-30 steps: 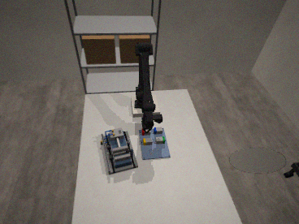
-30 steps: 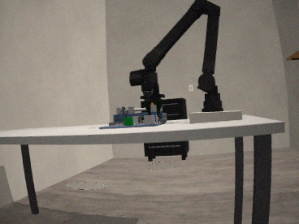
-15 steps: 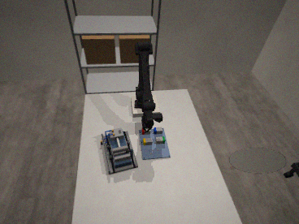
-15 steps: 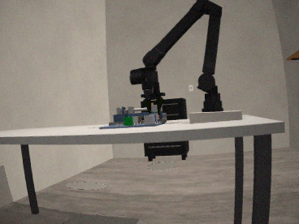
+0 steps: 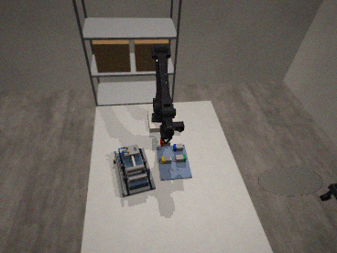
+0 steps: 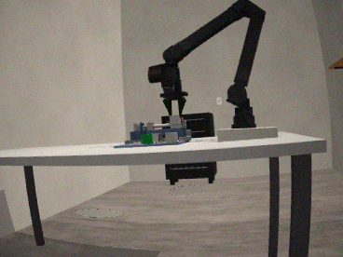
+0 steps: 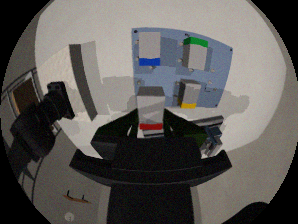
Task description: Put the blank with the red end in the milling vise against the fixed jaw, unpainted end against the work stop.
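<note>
My gripper (image 7: 150,111) is shut on the grey blank with the red end (image 7: 150,112) and holds it lifted above the far edge of the blue plate (image 7: 182,72). In the top view the gripper (image 5: 164,141) hangs over the far left corner of the plate (image 5: 174,163). In the exterior view the gripper (image 6: 174,108) holds the blank (image 6: 175,120) a little above the plate. Blanks with blue (image 7: 148,51), green (image 7: 194,51) and yellow (image 7: 188,94) ends lie on the plate. The milling vise (image 5: 134,169) stands to the left of the plate.
A white block (image 5: 154,126) carries the arm's base at the back of the table. A shelf unit (image 5: 130,55) stands behind the table. The vise's hoses are at its far end (image 5: 123,152).
</note>
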Controlling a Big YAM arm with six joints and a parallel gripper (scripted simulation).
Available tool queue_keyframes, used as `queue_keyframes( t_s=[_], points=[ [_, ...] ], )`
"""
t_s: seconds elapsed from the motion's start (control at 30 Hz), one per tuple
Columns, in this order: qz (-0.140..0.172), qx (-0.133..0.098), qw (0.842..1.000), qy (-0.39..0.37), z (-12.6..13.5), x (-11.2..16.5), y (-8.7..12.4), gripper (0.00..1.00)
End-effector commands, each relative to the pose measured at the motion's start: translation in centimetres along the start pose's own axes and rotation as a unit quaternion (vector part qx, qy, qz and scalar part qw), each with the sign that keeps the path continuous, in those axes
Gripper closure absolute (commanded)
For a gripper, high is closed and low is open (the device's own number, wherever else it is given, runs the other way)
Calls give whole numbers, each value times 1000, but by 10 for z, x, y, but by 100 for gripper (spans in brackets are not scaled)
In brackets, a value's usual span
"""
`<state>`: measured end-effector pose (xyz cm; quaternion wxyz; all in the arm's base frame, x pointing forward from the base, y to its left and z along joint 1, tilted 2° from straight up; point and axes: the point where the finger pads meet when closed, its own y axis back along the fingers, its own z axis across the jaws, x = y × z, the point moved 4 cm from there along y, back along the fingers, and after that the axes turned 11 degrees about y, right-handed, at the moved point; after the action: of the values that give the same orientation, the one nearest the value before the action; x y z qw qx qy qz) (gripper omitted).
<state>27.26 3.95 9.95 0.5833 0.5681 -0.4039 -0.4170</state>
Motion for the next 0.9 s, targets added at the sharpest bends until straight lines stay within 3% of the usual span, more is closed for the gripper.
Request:
queue_keyframes(
  t_s=[0.0,0.4,0.87],
  points=[
    [3,26,1000,1,-18,5,30,100],
    [4,28,1000,1,-16,5,73,100],
    [1,16,1000,0,-18,7,71,100]
  ],
)
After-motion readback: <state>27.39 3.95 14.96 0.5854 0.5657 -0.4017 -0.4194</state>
